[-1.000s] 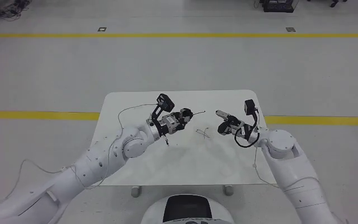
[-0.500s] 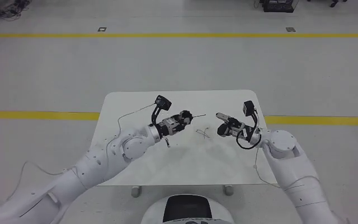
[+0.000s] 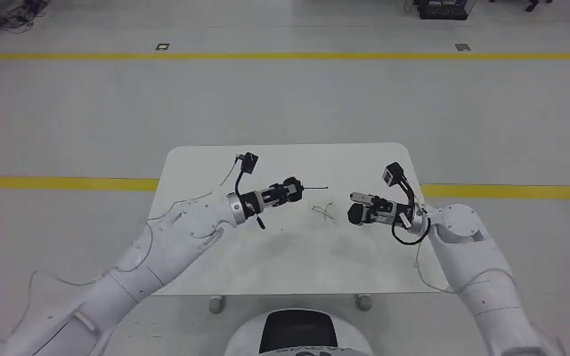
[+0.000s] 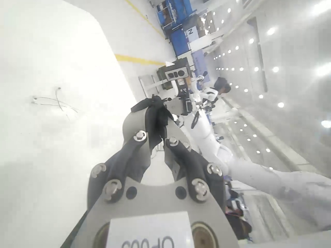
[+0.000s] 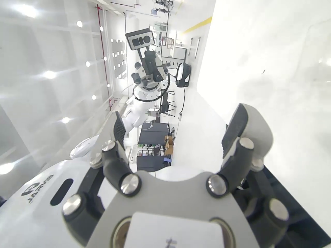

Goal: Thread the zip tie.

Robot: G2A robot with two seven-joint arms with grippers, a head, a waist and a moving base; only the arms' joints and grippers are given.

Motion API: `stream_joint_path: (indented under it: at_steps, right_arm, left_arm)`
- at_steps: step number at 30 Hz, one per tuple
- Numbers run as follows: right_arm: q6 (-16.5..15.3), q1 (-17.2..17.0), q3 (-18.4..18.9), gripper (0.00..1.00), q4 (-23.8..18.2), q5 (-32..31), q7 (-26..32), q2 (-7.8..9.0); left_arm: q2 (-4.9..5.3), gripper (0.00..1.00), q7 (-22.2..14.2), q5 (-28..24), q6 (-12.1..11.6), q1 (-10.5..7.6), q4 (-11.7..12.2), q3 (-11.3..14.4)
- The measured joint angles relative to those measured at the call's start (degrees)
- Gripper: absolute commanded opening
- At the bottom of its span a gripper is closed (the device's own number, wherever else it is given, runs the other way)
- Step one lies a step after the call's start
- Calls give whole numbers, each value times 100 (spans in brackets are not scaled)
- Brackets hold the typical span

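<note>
Left wrist view puts the left gripper up close: its two fingers are pressed together at the tips, black pads meeting with no gap. What they pinch is too thin to make out from this close. Seen from the top view, a thin dark zip tie sticks straight out beyond those fingertips. Its free end points across at the right gripper and stops short of it, so a gap lies between the tie's end and the right fingertips.

On the right wrist view the right gripper's own fingers stand spread wide apart, ribbed pads facing each other across the gap. Straight ahead of them, farther off, the left arm's wrist faces back at them.

Out from the fingertips, a few loose ties lie crossed over one another flat on the white table. They lie between the two grippers, just on the robot's side of the held tie's free end, and touch neither gripper. From the left wrist view the same small heap lies off to one side of the shut fingers, well apart from them.
</note>
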Motion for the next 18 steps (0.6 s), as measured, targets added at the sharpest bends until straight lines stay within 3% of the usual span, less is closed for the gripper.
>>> stream_joint_path:
  at_steps: [8,13,16,18]
  right_arm:
    - [19,-34,-17,100,-38,60,-52,-6]
    - [20,135,-56,100,392,738,611,-15]
    - [-100,316,-161,100,714,1174,1068,-36]
    - [-141,356,-316,100,703,1379,1085,-41]
  left_arm:
    - [-16,0,-86,-71,0,49,-78,5]
    - [-87,0,-714,-967,14,125,83,-9]
    - [-158,0,-1218,-1651,116,113,288,10]
    - [-202,0,-1556,-1964,214,64,436,40]
